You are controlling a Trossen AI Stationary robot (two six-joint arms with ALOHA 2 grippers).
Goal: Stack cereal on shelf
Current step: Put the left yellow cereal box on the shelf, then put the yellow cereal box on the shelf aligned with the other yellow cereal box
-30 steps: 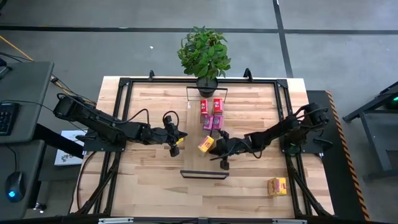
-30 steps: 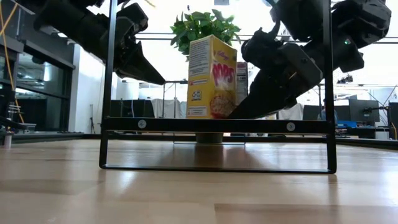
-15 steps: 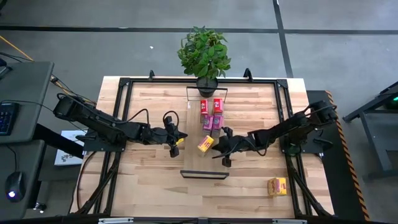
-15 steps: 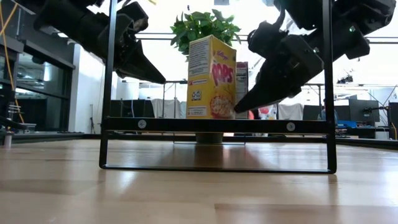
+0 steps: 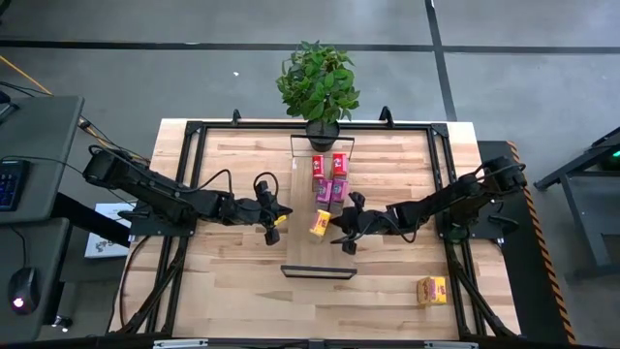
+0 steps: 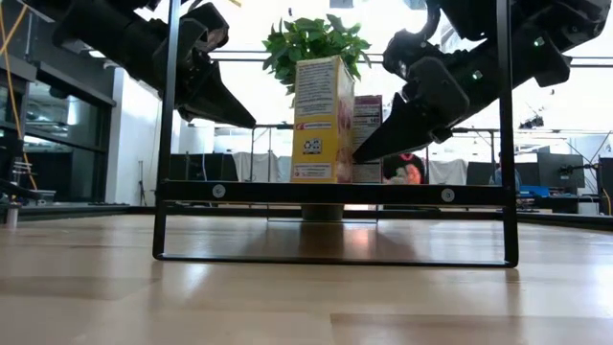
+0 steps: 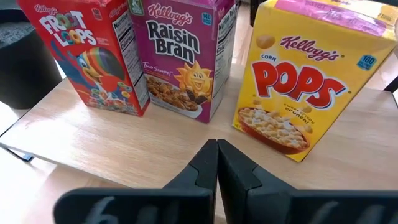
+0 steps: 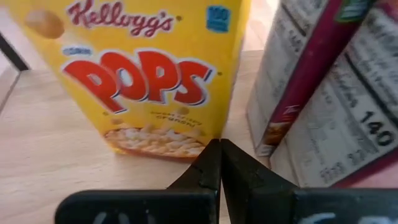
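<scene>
A yellow Corn Pops cereal box (image 5: pixel 320 222) stands upright on the shelf's light-wood plank (image 7: pixel 74 137), just near of two pink Raisin Bran boxes (image 5: pixel 330 190) and two red Froot Loops boxes (image 5: pixel 328 163). My right gripper (image 8: pixel 219 146) is shut, with its tip at the yellow box's front, on the box's right. My left gripper (image 7: pixel 216 146) is shut and empty on the shelf's left side, apart from the boxes. A second yellow box (image 5: pixel 431 289) lies on the tabletop at the near right. My right gripper meets the yellow box with its shut fingertips at the bottom edge of the printed front (image 8: pixel 199 142), near the corner beside the pink box. The fingers come slanting down from the table's right. The box stands upright with its base on the plank.
A potted plant (image 5: pixel 320 82) stands past the shelf's far end. The shelf's black end frame (image 5: pixel 318 271) stands toward the near edge. Black rails run around the table's edges. The pink box (image 8: pixel 323 93) stands close beside the yellow one.
My right gripper has risen a little and gone toward the table's far edge with its fingers shut. The yellow box has turned about upright on the plank, so its narrow side now faces the near edge, and it has come closer to the pink boxes.
</scene>
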